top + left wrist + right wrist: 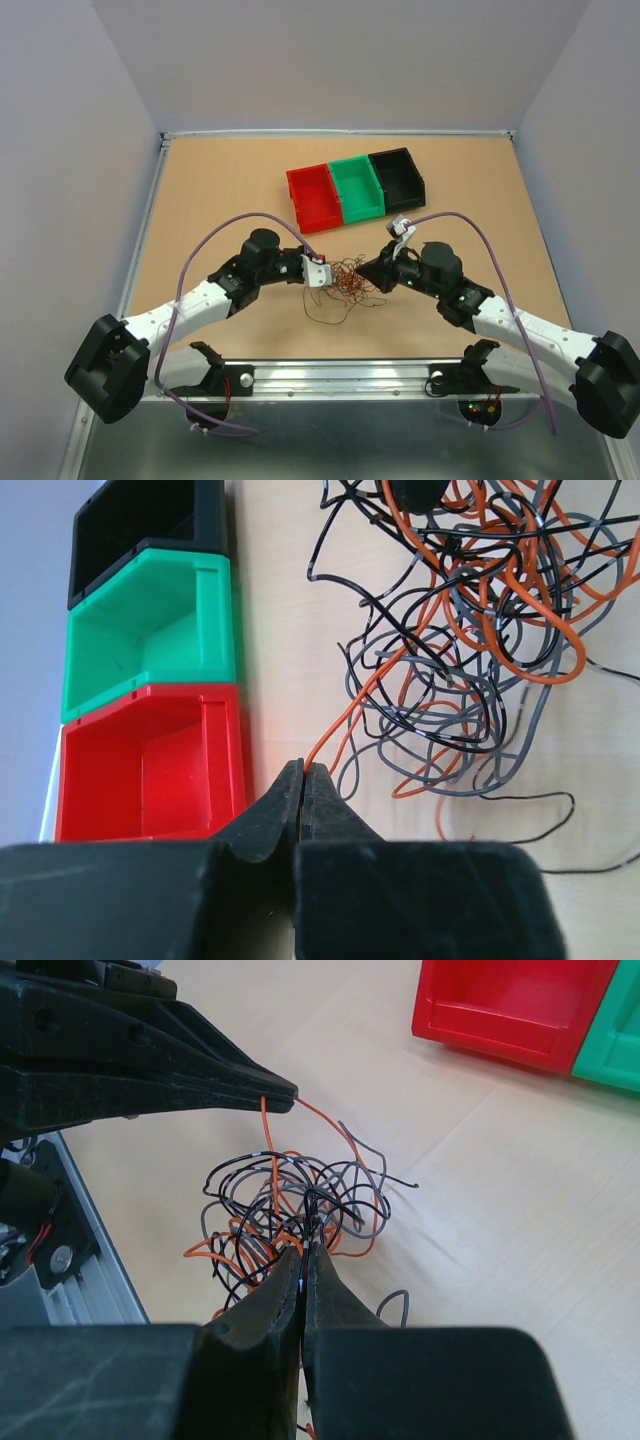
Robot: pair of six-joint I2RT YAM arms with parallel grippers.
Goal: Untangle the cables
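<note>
Orange, black cables [346, 280] clamped by left gripper [302, 772] and right gripper [303, 1252]; three bins [372, 192] just beyond

Lab: walled bench [220, 180], colored bins [357, 187]

Thin curly wires [470, 630], orange, black and grey, plastic-coated with slight gloss. 3 smooth shiny plastic bins: red bin [100, 780], green bin [150, 640], black bin [145, 515]. Pale wood-look tabletop [500, 1210], matt, smooth. Matt, faintly grainy black plastic on left gripper [303, 770] and right gripper [303, 1250]. Brushed metal rail [340, 372] up front.
</note>
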